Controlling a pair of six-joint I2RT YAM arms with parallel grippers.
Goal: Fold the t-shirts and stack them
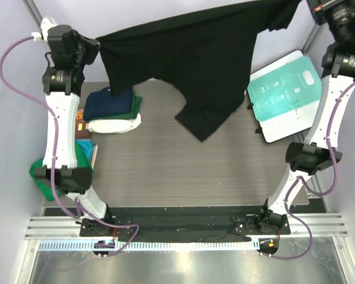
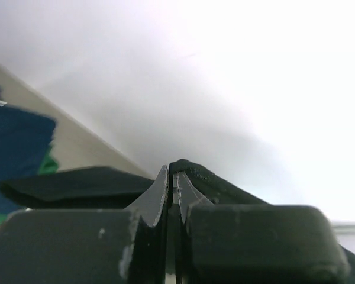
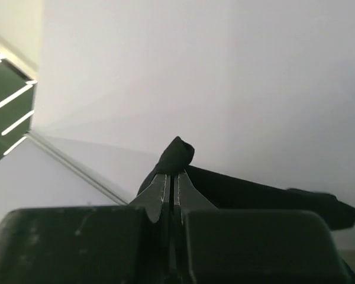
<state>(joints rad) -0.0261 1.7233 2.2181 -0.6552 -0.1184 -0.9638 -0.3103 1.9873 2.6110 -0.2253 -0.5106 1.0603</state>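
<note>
A black t-shirt (image 1: pixel 201 53) hangs spread in the air across the back of the table, with one corner in each gripper. My left gripper (image 1: pixel 98 49) is shut on its left corner; in the left wrist view the black cloth (image 2: pixel 219 183) folds over the closed jaws of that gripper (image 2: pixel 173 174). My right gripper (image 1: pixel 305 7) is shut on the right corner, high at the far right. In the right wrist view a black bunch (image 3: pixel 177 154) pokes out above that gripper's (image 3: pixel 172 176) closed tips. The shirt's lower end (image 1: pixel 198 127) droops toward the table.
A folded stack lies at the back left: navy shirt (image 1: pixel 109 102) on top, then green (image 1: pixel 134 106), then white cloth (image 1: pixel 115 124). A teal-and-white board (image 1: pixel 282 94) leans at the right. Green cloth (image 1: pixel 40 176) and a small book (image 1: pixel 86 151) lie by the left arm.
</note>
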